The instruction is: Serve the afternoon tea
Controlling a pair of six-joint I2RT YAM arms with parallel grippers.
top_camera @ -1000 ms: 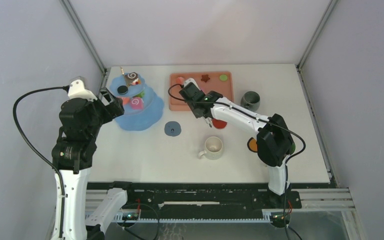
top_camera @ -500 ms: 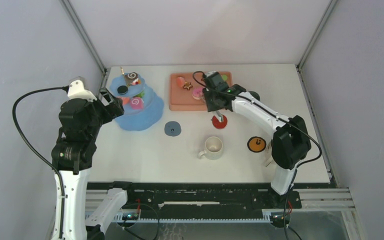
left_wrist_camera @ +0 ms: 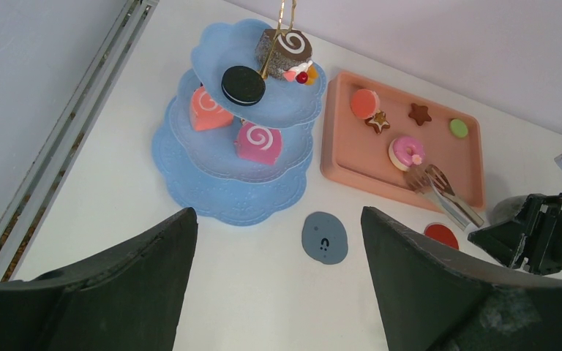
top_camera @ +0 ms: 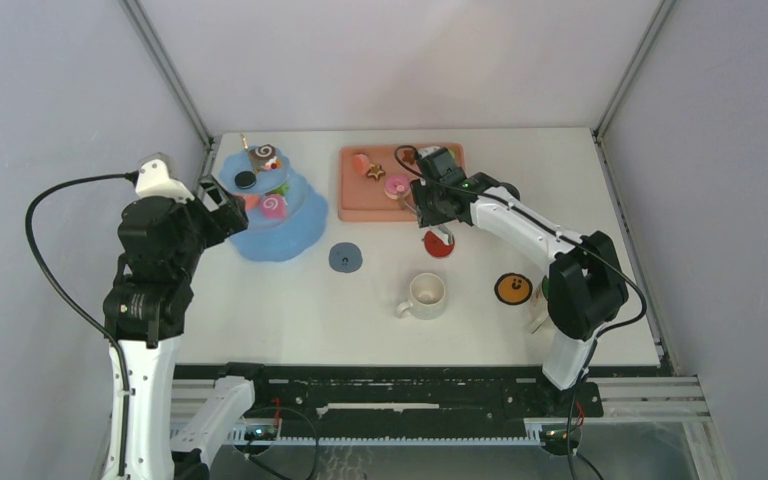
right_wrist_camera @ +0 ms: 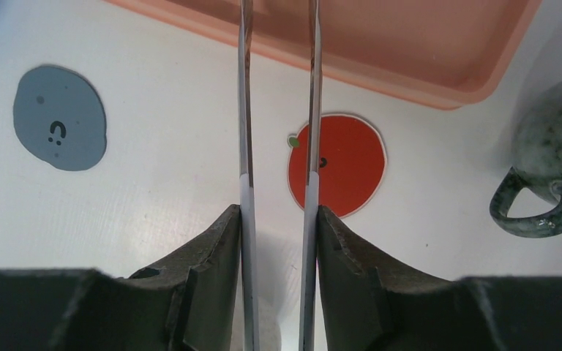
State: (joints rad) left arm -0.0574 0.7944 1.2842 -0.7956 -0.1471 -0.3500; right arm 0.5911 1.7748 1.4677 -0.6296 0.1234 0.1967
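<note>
The left white-and-black jointed robot arm (top_camera: 160, 235) is showing glossy white link shells between bulky black joint housings, with a thin black cable (top_camera: 29, 225) looping out from its white wrist camera (top_camera: 157, 178), and the left claw (left_wrist_camera: 278, 285) is presenting two broad matte black wedge-shaped fingers (left_wrist_camera: 117, 292). The right white-and-black jointed robot arm (top_camera: 500, 217) is glowing with a small green light (top_camera: 468, 183) near its wrist, while the right claw (right_wrist_camera: 278, 278) is showing angular black fingers.

The dessert tower (top_camera: 290, 228) is standing back left on the table (top_camera: 290, 320), the tray (top_camera: 356, 206) sitting to its right with a doughnut (top_camera: 397, 186) in it, tongs (left_wrist_camera: 446, 202) reaching just beside that. A coaster (top_camera: 345, 258) is lying before the tower, a mug (top_camera: 426, 294) before the tray.
</note>
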